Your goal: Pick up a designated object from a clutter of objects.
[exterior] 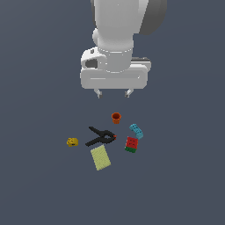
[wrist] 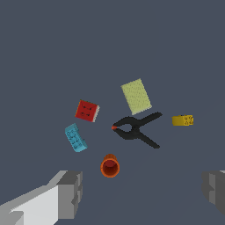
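The designated object, a black spring clamp (exterior: 101, 136) (wrist: 136, 128) with splayed handles and an orange-red jaw tip, lies flat in the middle of the clutter of objects. Around it sit an orange-red cup (exterior: 116, 117) (wrist: 110, 166), a cyan toy brick (exterior: 136, 130) (wrist: 75, 137), a red-green block (exterior: 132, 144) (wrist: 86, 110), a yellow-green flat rectangle (exterior: 100, 158) (wrist: 136, 96) and a small yellow lump (exterior: 72, 142) (wrist: 183, 120). My gripper (exterior: 113, 93) hangs open well above the cup, holding nothing. Both fingers show in the wrist view.
The dark grey floor (exterior: 39, 184) stretches out on every side of the small cluster. The arm's white body (exterior: 115, 44) fills the upper middle of the exterior view.
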Controlling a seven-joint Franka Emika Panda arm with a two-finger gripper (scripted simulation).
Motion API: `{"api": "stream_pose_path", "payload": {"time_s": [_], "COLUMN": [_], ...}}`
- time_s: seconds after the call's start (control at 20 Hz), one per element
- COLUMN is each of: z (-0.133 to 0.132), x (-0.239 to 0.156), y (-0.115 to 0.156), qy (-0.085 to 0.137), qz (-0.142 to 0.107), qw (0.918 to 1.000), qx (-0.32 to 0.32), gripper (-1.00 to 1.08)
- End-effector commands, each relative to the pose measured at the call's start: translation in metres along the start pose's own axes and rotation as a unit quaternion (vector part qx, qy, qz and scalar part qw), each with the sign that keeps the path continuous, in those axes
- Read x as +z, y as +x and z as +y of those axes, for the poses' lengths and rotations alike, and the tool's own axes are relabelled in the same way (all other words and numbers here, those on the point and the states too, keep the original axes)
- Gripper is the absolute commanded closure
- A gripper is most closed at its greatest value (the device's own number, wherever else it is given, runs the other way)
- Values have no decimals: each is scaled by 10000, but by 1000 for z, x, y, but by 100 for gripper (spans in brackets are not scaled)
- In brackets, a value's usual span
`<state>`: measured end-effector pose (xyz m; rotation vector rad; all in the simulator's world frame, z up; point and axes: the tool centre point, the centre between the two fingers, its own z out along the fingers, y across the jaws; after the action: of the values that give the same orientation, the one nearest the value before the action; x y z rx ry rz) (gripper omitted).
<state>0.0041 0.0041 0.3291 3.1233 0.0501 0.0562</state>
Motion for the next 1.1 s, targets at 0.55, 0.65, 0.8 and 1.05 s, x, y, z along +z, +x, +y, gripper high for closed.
{"api": "stream_pose_path", "payload": {"time_s": [0.55, 0.65, 0.8, 1.05], "z": [29, 29, 28, 30], "x": [0, -1, 1, 7], "y": [-2, -2, -2, 0], "qy": [-24, -23, -24, -30], "qz": [-101, -100, -97, -101], "qw": [9995, 9995, 9996, 9999], "qx": [299, 301, 253, 70], "gripper": [-92, -92, -92, -92]}}
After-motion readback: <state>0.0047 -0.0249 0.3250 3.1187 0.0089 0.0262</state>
